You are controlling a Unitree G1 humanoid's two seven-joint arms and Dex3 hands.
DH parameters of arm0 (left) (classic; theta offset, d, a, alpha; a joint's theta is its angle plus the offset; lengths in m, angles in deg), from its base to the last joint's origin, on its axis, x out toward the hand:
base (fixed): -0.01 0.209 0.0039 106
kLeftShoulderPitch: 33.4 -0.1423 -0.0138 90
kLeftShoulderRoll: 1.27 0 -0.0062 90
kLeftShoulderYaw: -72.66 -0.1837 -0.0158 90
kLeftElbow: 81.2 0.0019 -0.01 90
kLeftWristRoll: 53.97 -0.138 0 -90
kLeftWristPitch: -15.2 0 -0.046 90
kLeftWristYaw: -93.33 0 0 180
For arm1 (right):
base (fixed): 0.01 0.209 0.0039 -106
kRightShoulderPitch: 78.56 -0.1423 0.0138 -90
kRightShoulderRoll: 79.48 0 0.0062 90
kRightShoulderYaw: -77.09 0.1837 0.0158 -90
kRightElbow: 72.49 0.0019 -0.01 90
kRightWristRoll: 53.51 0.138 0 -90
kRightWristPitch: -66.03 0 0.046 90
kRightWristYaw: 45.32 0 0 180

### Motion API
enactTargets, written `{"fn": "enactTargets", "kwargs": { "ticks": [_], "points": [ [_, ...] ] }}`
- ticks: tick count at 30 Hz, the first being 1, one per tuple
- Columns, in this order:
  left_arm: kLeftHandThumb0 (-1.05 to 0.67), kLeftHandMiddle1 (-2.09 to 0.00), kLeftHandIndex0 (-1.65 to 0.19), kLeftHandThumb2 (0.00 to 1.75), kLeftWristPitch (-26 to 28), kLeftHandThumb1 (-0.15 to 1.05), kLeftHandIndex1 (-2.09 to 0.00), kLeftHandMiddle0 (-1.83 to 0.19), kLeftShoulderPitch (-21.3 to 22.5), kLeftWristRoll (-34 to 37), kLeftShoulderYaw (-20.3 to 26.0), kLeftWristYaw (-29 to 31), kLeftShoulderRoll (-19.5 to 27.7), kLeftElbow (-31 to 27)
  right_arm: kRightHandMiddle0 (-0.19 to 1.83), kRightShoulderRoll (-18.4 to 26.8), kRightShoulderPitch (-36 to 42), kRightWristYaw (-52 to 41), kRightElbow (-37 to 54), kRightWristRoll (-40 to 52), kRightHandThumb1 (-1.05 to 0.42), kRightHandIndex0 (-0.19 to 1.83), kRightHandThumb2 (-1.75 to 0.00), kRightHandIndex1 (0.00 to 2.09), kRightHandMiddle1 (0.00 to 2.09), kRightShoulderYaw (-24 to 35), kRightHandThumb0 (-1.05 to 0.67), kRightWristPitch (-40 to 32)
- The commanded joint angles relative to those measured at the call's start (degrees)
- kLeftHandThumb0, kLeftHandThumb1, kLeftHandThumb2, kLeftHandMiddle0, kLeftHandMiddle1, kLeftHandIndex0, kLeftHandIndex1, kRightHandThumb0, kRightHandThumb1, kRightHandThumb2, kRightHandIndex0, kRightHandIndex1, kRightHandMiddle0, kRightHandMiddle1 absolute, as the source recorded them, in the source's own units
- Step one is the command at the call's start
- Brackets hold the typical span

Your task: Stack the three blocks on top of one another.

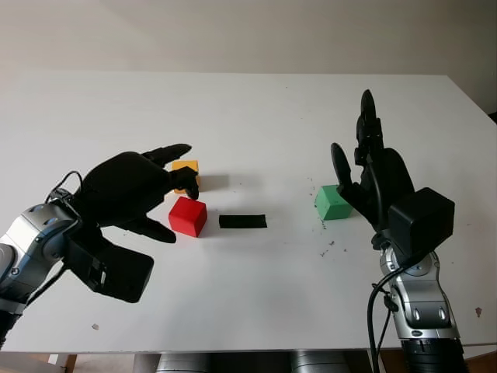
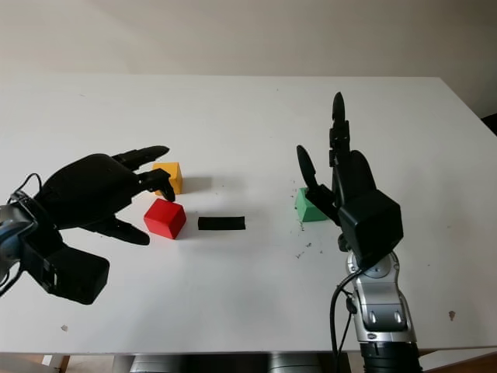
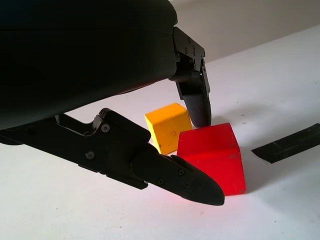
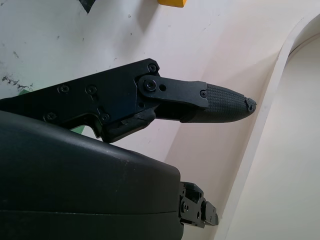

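Stacking not begun: red block (image 1: 188, 216), orange block (image 1: 186, 172), green block (image 1: 333, 202) all separate on table (image 1: 256, 116). Left hand (image 1: 133, 192) open, empty, over red and orange pair. Right hand (image 1: 371, 175) open, empty, just beside green block

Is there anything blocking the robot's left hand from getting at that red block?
Nothing visible does. The open left hand hovers right over the red block, fingers either side of it. The orange block sits just behind, and the black strip lies off to the side.
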Motion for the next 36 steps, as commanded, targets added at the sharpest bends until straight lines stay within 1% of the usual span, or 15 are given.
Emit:
{"fn": "enactTargets", "kwargs": {
  "ticks": [1, 5, 7, 10, 15, 20, 22, 26, 31, 34, 36],
  "points": [
    [-0.73, -0.06, -0.17, 0.06, 0.0, 0.98, -1.07, -0.13, 0.9, -1.0, -0.8, -0.4, 0.2, 0.5, -0.19, -0.2, -0.3, 0.1, 1.0, -0.1, -1.05, -0.19, -0.56, 0.0, 0.0, -0.1, -0.75, 0.1],
    [-0.74, -0.05, -0.17, 0.05, -0.1, 0.99, -0.89, -0.11, 1.3, -2.4, -1.3, -2.0, -0.2, 1.4, -0.19, -0.3, -0.1, 0.2, 1.2, 0.0, -1.05, -0.19, -0.56, 0.0, 0.01, 0.0, -0.75, -0.3],
    [-0.74, -0.05, -0.2, 0.05, -0.2, 0.98, -0.79, -0.11, 1.5, -2.7, -1.7, -2.5, -0.4, 2.0, -0.19, -0.1, 0.0, 0.2, 1.2, -0.1, -1.05, -0.19, -0.56, 0.0, 0.0, 0.0, -0.75, -0.3],
    [-0.69, -0.06, -0.25, 0.05, -1.2, 0.97, -0.76, -0.13, 1.8, -1.7, -1.8, -3.4, -0.9, 3.4, -0.19, -0.2, 0.1, 0.1, 1.2, 0.1, -1.05, -0.19, -0.56, 0.0, 0.01, 0.0, -0.76, 0.0],
    [-0.63, -0.06, -0.24, 0.06, -2.9, 1.0, -0.91, -0.16, 2.3, -1.4, -2.1, -4.6, -1.3, 5.3, -0.19, -0.1, 0.2, 0.2, 1.5, -0.2, -1.05, -0.19, -0.56, 0.0, 0.02, -0.1, -0.77, -0.2],
    [-0.47, -0.06, -0.29, 0.08, -4.4, 1.04, -1.23, -0.23, 2.4, -0.3, -2.1, -5.5, -1.4, 6.7, -0.19, -0.1, 0.2, 0.4, 1.0, -0.4, -1.05, -0.19, -0.56, 0.0, 0.03, 0.1, -0.78, 0.4],
    [-0.43, -0.07, -0.3, 0.08, -5.0, 1.04, -1.28, -0.25, 2.3, 0.5, -1.9, -5.9, -1.5, 6.9, -0.19, -0.3, 0.1, 0.3, 1.0, 0.0, -1.05, -0.19, -0.55, 0.0, 0.03, 0.2, -0.77, 0.3],
    [-0.39, -0.07, -0.3, 0.06, -5.1, 1.04, -1.35, -0.27, 2.3, 0.9, -1.8, -6.2, -1.4, 6.5, -0.19, -0.2, 0.2, 0.1, 1.5, 0.2, -1.05, -0.19, -0.55, 0.0, 0.03, 0.1, -0.76, -0.4],
    [-0.42, -0.06, -0.26, 0.06, -3.6, 1.05, -1.4, -0.27, 2.3, -2.2, -1.9, -5.6, -0.4, 4.0, -0.19, -0.2, 0.2, 0.2, 1.3, 0.1, -1.05, -0.19, -0.55, 0.0, 0.03, 0.1, -0.77, 0.2],
    [-0.43, -0.06, -0.26, 0.07, -2.7, 1.04, -1.4, -0.28, 2.2, -4.3, -1.9, -4.7, 0.3, 2.0, -0.19, -0.2, 0.1, 0.3, 1.1, 0.1, -1.05, -0.19, -0.54, 0.0, 0.03, 0.1, -0.76, 0.6],
    [-0.41, -0.06, -0.29, 0.06, -2.8, 1.04, -1.36, -0.27, 2.3, -4.9, -1.7, -3.9, 0.8, 0.5, -0.19, -0.2, 0.1, 0.4, 1.0, -0.1, -1.05, -0.19, -0.54, 0.0, 0.03, 0.1, -0.76, 0.7]
  ]
}}
